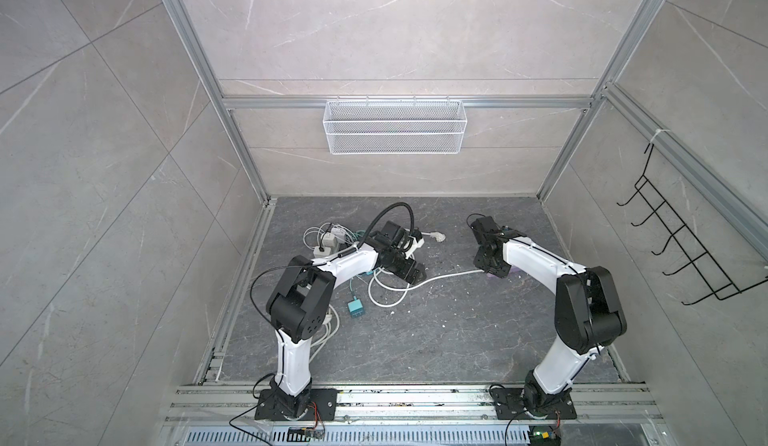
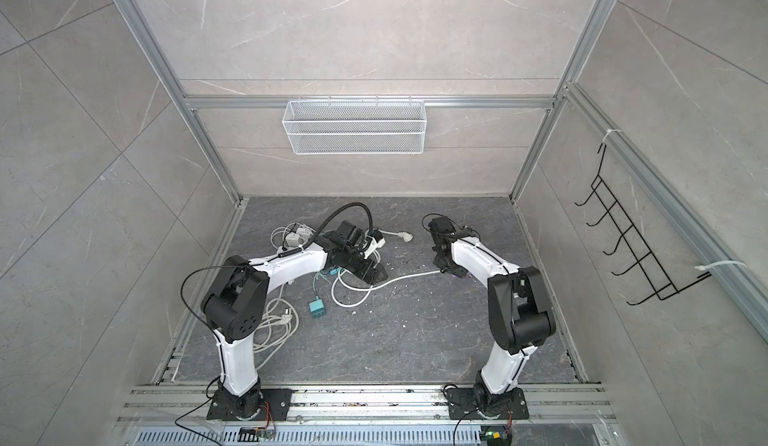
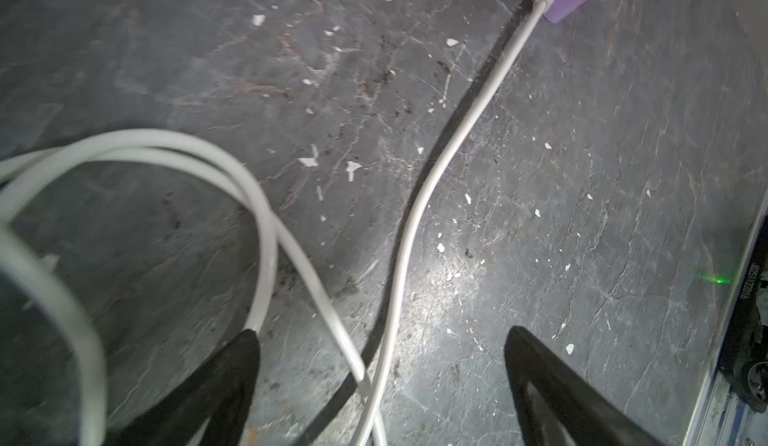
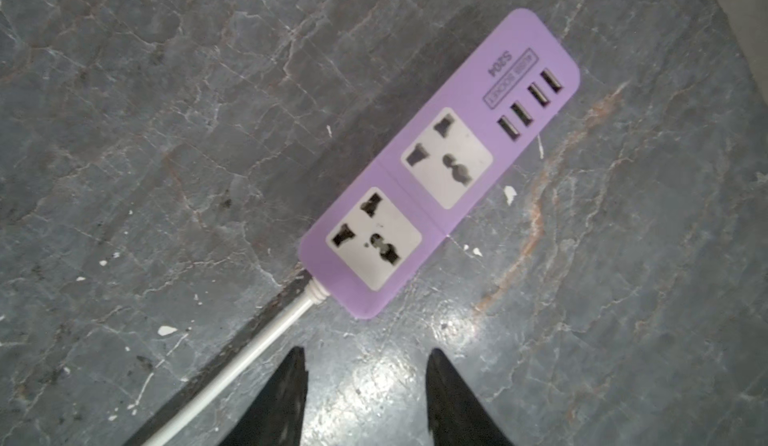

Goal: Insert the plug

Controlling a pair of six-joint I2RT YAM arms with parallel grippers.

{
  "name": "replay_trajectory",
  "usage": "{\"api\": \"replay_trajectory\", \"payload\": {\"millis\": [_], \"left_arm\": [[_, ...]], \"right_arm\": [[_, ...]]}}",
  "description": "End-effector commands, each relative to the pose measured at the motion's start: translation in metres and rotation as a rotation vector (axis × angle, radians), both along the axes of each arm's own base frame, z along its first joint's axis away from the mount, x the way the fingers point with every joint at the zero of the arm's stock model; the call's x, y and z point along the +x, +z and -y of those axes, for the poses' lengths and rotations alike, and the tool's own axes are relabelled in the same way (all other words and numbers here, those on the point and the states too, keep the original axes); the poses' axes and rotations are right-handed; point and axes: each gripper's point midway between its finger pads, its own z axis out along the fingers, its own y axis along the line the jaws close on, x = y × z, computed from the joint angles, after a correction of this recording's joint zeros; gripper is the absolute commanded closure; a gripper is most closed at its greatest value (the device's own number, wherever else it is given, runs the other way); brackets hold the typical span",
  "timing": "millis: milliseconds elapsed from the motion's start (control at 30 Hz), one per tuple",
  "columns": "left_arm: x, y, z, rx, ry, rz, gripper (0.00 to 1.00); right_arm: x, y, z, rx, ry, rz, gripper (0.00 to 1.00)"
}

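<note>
Power strip (image 4: 438,165) near right gripper (image 4: 365,350)

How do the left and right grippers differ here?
The left gripper stands wider open than the right gripper. Under the left gripper run white cords; under the right gripper lies bare table, the purple power strip ahead. Both hold nothing.

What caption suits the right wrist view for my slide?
Open right hand facing a purple plastic power strip, both sockets empty, on a grey marbled table.
</note>
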Motion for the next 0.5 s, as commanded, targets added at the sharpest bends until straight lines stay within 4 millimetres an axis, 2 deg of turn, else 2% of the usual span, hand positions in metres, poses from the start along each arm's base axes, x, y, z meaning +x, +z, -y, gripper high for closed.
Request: {"api": "replay_trajectory", "payload": {"millis": [0, 167, 367, 467], "left_arm": [[-0.004, -0.003, 0.018, 0.039, -0.105, 0.049, 0.13], [-0.001, -0.025, 0.032, 0.103, -0.122, 0.023, 0.21], [-0.001, -0.052, 0.035, 0.205, -0.138, 0.001, 0.30], [0.001, -0.060, 0.032, 0.239, -0.128, -0.011, 0.38]], "right_arm": [[-0.004, 0.014, 0.012, 0.016, -0.008, 0.048, 0.50], [-0.013, 0.010, 0.031, 0.052, -0.047, 0.059, 0.50], [-0.024, 0.009, 0.045, 0.074, -0.065, 0.070, 0.50], [-0.027, 0.007, 0.050, 0.081, -0.075, 0.071, 0.50]]}}
